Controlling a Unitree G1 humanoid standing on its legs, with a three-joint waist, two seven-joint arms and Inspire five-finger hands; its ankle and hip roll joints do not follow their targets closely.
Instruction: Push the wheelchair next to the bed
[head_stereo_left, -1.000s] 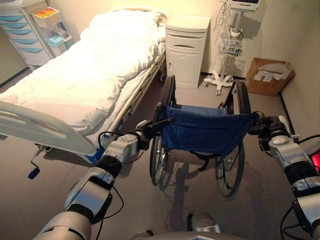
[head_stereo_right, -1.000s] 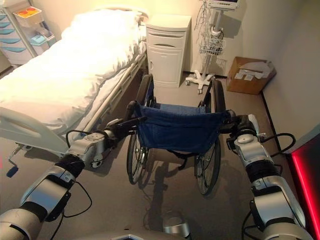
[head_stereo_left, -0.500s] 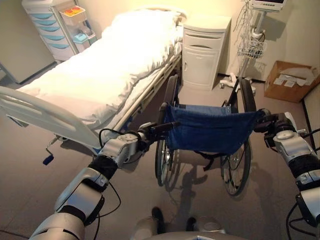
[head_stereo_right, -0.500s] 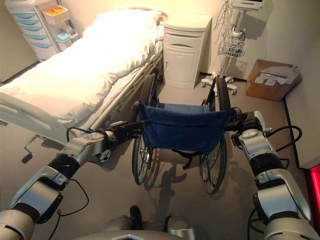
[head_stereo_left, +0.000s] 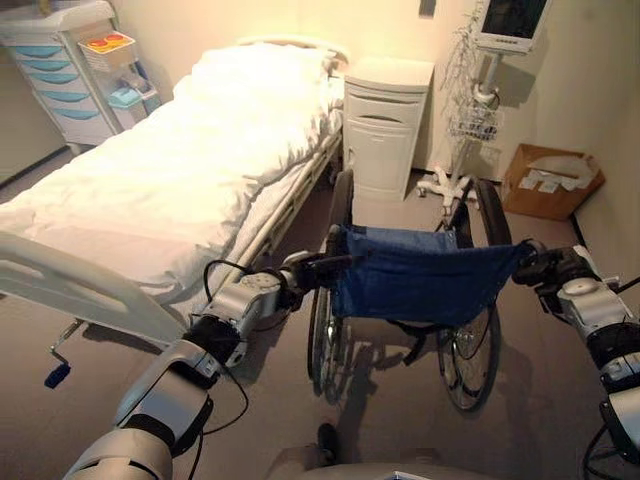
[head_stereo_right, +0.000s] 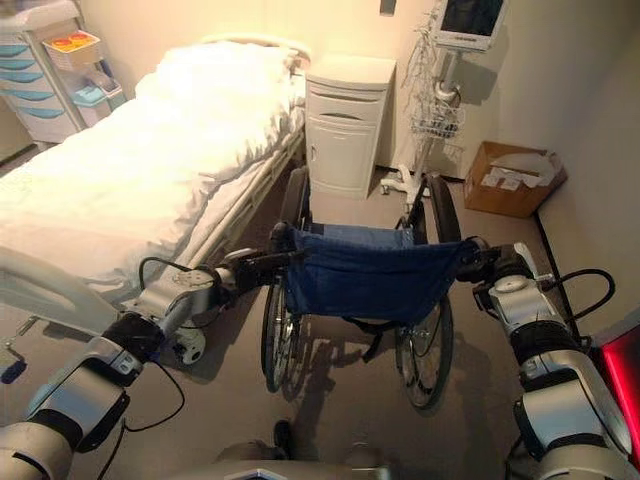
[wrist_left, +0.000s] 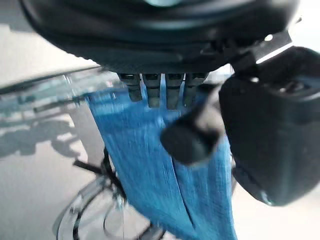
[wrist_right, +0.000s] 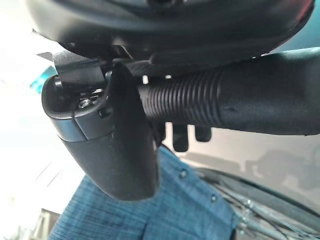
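Hospital-room floor fills the lower part of the left eye view, with one bed along the upper left, one white cabinet at upper centre, one monitor stand and one cardboard box at upper right, and one drawer trolley at the top left corner. One wheelchair stands at centre, just beside the bed's lower corner, its blue back toward the robot. Both hands sit at its two push handles: the left hand and the right hand.

The right eye view shows the same layout.

In the left wrist view, fingers stand open at a dark handle grip.

In the right wrist view, the thumb wraps a ribbed grip, apparently a closed hold.

The pushing step looks to be under way; the next move probably calls for steering forward, parallel and close to the bed.
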